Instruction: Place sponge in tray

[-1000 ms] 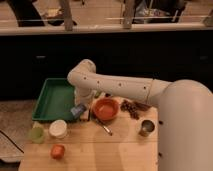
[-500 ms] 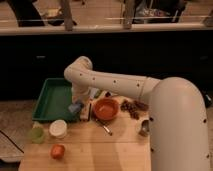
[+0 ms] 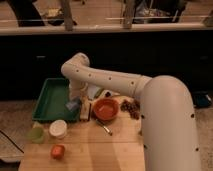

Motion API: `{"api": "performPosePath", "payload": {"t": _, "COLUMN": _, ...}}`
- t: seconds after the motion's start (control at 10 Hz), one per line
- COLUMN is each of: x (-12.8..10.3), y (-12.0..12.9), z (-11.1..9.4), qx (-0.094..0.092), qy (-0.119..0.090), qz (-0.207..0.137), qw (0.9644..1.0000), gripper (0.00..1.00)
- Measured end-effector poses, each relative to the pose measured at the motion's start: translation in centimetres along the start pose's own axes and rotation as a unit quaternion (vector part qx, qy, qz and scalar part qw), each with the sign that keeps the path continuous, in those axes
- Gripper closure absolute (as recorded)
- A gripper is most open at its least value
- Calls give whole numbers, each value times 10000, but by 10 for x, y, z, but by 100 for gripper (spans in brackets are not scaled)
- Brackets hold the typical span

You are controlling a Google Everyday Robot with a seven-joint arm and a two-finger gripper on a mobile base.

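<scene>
The light-blue sponge (image 3: 73, 105) hangs at the end of my white arm, over the right rim of the tray. My gripper (image 3: 75, 101) is shut on it, pointing down from the wrist. The green tray (image 3: 49, 98) lies at the table's left rear, and what shows of its floor is bare. My arm reaches in from the right, with its elbow raised above the tray's right side.
An orange bowl (image 3: 106, 108) sits just right of the gripper. A white cup (image 3: 58, 128) and a green cup (image 3: 36, 134) stand in front of the tray. An orange fruit (image 3: 58, 151) lies near the front. Dark grapes (image 3: 131, 106) and a small utensil (image 3: 105, 127) lie by the bowl.
My arm has swung left and the sponge has travelled with it, slightly left at the same height, still at the tray's right rim.
</scene>
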Motion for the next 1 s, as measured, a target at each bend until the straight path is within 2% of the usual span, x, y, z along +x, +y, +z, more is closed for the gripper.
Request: {"api": "performPosePath", "payload": {"t": 1.0, "x": 29, "y": -30, "z": 13, "qx": 16, "qy": -2, "qz": -385, "qw": 9993, "gripper": 98}}
